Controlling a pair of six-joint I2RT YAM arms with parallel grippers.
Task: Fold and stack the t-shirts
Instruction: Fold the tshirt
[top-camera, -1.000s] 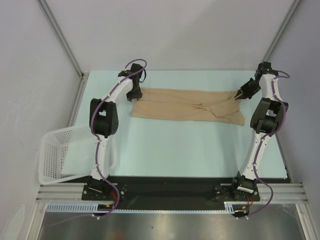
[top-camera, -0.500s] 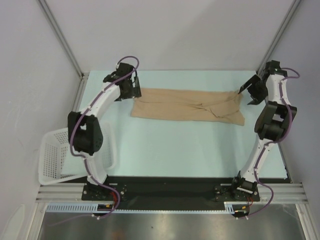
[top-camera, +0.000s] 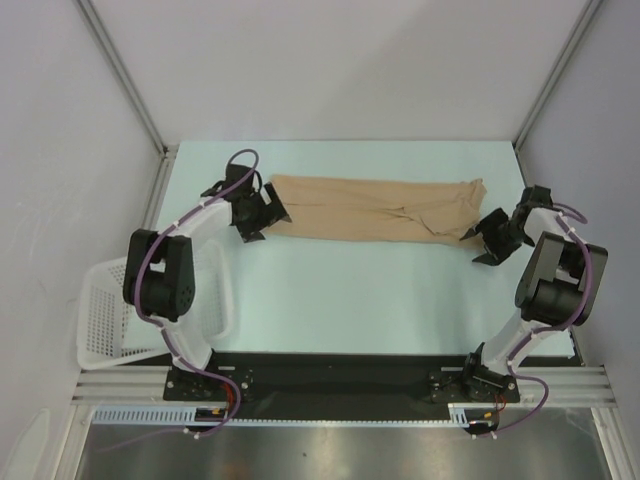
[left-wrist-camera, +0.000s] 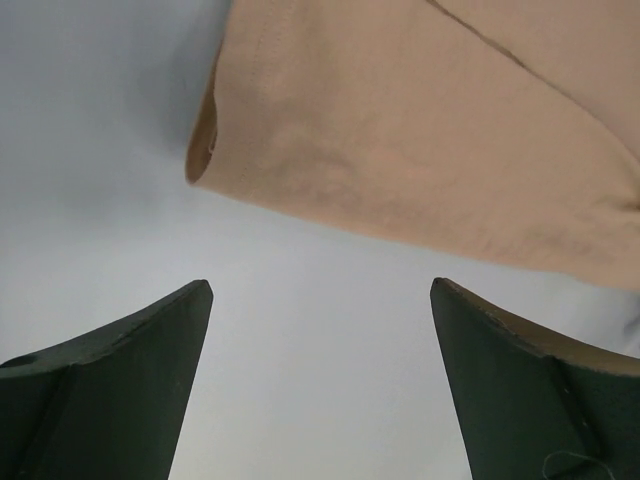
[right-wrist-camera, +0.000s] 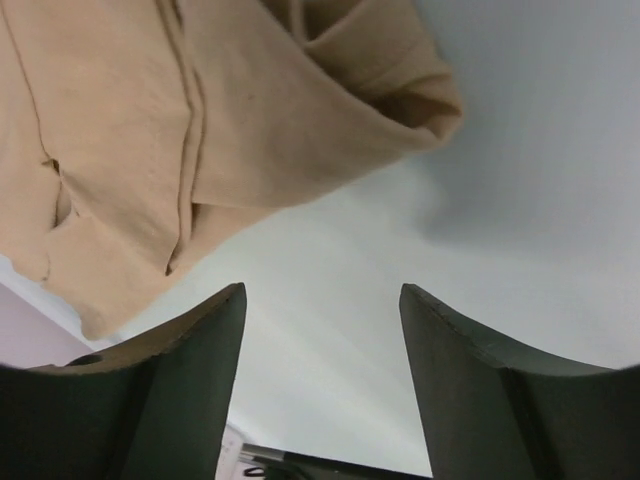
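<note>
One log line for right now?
shirt: folded strip, flat on table | left jaws: open, empty, beside shirt's left end | right jaws: open, empty, beside right end

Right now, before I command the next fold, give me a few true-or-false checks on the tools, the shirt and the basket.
1. Both the left tool and the right tool are open and hold nothing. True.
2. The t-shirt lies inside the basket. False: it lies on the table as a long folded strip, and the basket sits apart at the near left.
3. The left tool is by the t-shirt's left end. True.
4. The right tool is clamped on the t-shirt's right end. False: its fingers are spread, with the cloth ahead of them rather than between them.
</note>
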